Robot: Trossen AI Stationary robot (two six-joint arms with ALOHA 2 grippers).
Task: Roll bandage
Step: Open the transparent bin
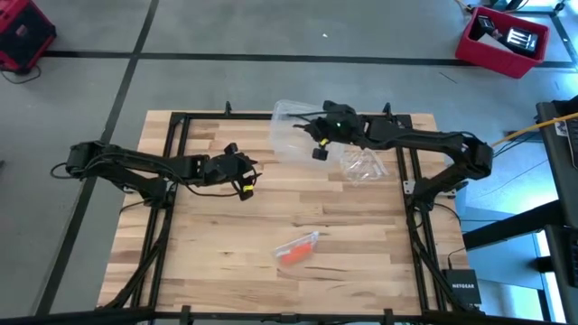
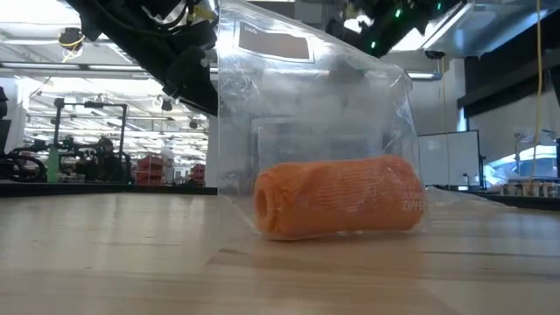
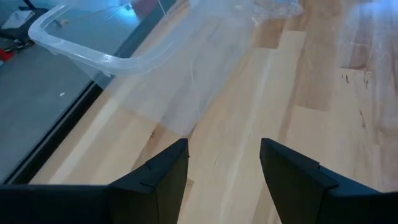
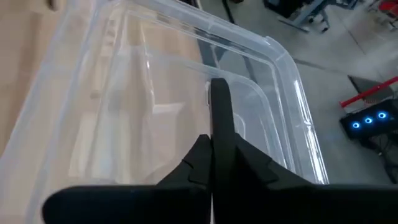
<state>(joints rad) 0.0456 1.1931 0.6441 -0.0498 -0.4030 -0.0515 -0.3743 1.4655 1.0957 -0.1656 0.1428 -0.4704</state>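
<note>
The bandage (image 1: 293, 254) is a compact orange roll (image 2: 341, 197) lying on its side inside a clear zip bag (image 2: 306, 105) on the table, near the front middle. My left gripper (image 1: 246, 181) is open and empty, a little above the bare wood at the table's left middle (image 3: 224, 149), pointing toward the clear box. My right gripper (image 1: 319, 152) is shut over the clear plastic box (image 1: 291, 122) at the far middle, its fingers pointing into the box (image 4: 217, 87). Neither gripper is near the bandage. My right gripper is shut over the clear box's open top (image 4: 186, 106), slanting down toward it. I cannot tell whether its fingertips touch the box.
A crinkled clear plastic bag (image 1: 361, 164) lies to the right of the box. The box's rim (image 3: 93, 50) stands just beyond my left gripper. A black frame (image 1: 172, 126) runs along the table's edges. Bare wood lies between the grippers and the bagged roll.
</note>
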